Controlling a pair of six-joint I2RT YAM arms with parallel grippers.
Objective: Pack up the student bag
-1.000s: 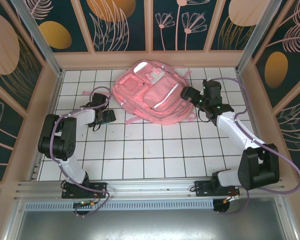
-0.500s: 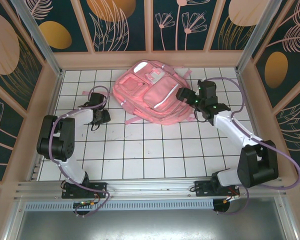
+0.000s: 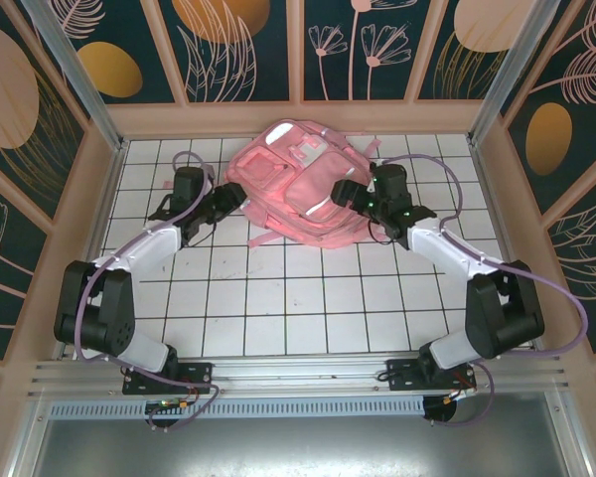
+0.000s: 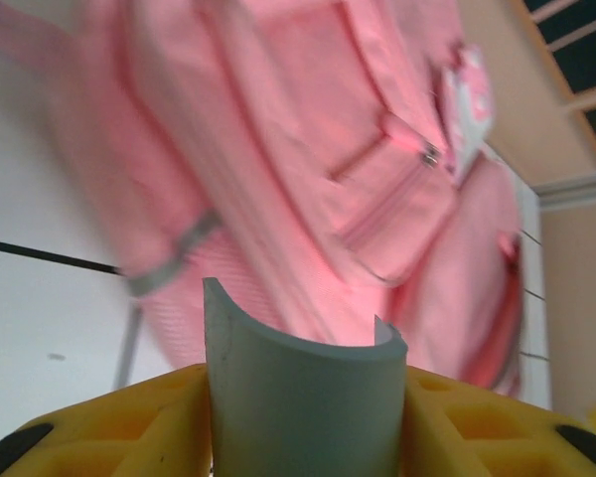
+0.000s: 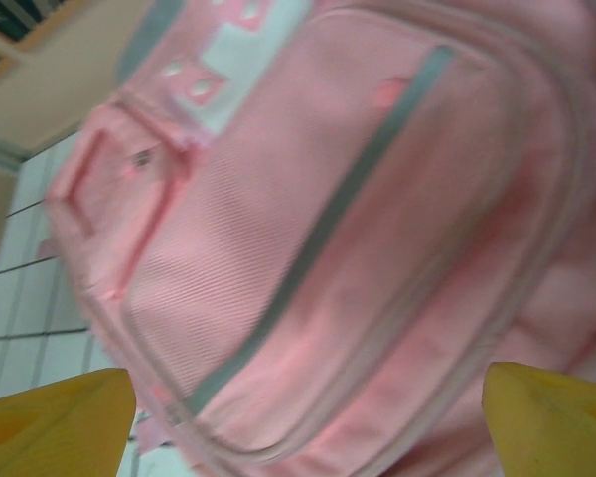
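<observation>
Reaching for the bag from both sides

I see the pink student bag (image 3: 283,184) lying flat at the far middle of the tiled table (image 3: 278,298). My left arm stretches far forward. The left gripper (image 3: 228,197) is at the bag's left edge, clamped on a grey curved piece (image 4: 298,397). My right arm bends inward, the right gripper (image 3: 340,191) over the bag's right pocket, fingers (image 5: 50,412) spread wide, holding nothing.
</observation>
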